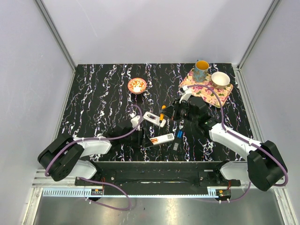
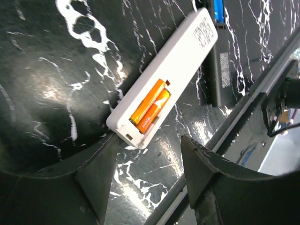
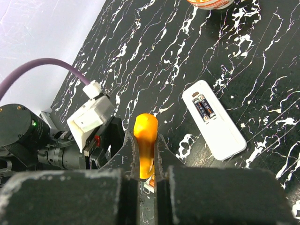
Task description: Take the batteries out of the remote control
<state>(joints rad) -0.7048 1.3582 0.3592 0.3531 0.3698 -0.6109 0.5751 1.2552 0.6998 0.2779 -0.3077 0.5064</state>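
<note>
A white remote control lies face down with its compartment open, and two orange batteries sit side by side in it. My left gripper is open just short of that remote's near end, with only tabletop between its fingers. From above the same remote lies right of the left gripper. My right gripper is shut on a smooth orange piece with a rounded tip; I cannot tell if it is a battery. A second white remote holds two dark cells.
A black remote with blue batteries in it lies beside the white remote near the table's front rail. At the back are an orange bowl, and a mug and a white bowl on a floral mat.
</note>
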